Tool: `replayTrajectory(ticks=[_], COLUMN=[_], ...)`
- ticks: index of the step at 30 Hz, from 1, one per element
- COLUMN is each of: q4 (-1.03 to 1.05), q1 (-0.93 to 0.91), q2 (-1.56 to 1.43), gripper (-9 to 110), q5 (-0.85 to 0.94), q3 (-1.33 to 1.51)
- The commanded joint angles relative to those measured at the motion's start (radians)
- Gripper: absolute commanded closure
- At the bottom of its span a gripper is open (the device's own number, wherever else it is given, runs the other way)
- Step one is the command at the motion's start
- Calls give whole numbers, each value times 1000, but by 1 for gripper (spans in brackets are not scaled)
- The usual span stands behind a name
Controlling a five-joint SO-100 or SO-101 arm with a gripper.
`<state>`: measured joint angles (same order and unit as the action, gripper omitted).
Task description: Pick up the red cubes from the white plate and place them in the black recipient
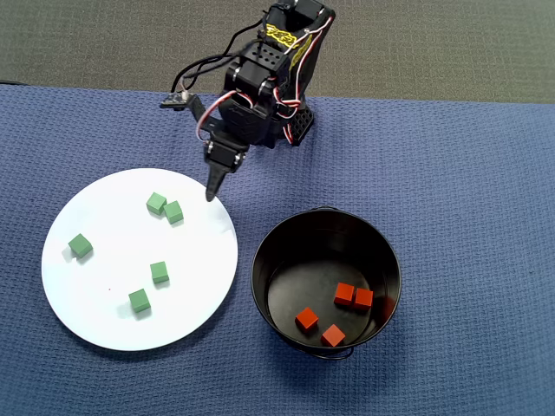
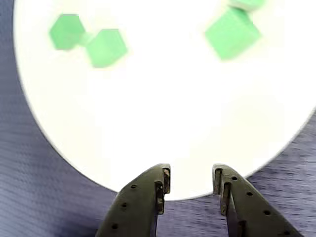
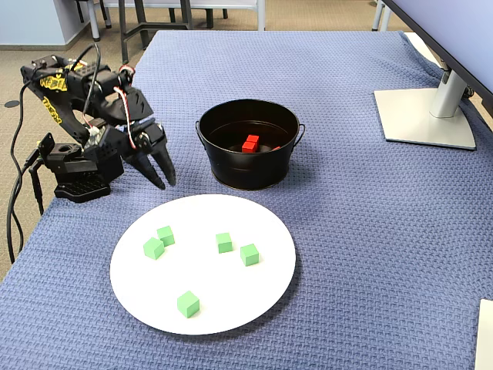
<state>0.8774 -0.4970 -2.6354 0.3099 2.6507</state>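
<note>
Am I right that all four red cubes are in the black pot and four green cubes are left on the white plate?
Not quite: the overhead view shows five green cubes on the white plate, not four. All four red cubes are in the black pot.

Even bright light; wrist view blurred, white plate overexposed.

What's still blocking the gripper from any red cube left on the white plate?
Nothing, and no red cube is left there. All four red cubes already lie in the black pot. The white plate holds only five green cubes. The gripper hovers open and empty over the plate's edge.
</note>
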Motion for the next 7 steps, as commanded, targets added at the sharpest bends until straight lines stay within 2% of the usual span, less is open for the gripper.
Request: replayTrajectory(ticks=[1, 4, 7], q4=[-78, -101, 5], q1=[51, 126, 193], q2=[-77, -161, -262], gripper=[102, 102, 102], q5=[-21, -64, -91], q3=[126, 230, 258])
